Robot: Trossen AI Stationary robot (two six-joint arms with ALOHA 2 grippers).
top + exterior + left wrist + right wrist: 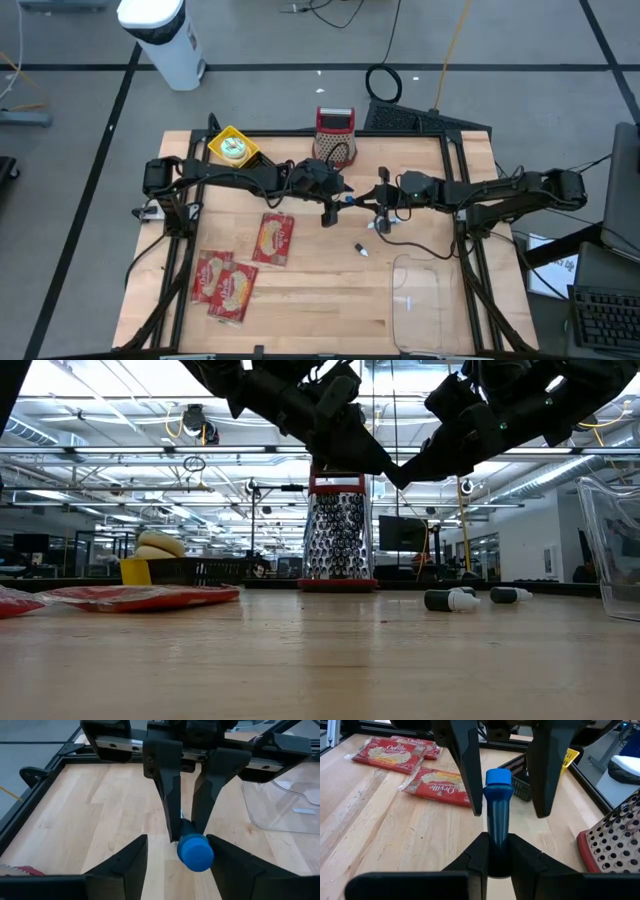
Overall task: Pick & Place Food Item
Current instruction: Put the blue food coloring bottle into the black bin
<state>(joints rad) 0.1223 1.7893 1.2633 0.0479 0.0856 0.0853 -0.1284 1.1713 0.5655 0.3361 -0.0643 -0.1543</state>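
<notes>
Pale-lidded tub (232, 149) in black basket (222, 136)

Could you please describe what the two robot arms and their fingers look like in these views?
Both arms are black and slender, built of jointed segments with dark cables running along them. The left gripper and right gripper each end in two matte black fingers, flat and tapering like blades, mounted on a bar with a silver rail. No markings show.
</notes>
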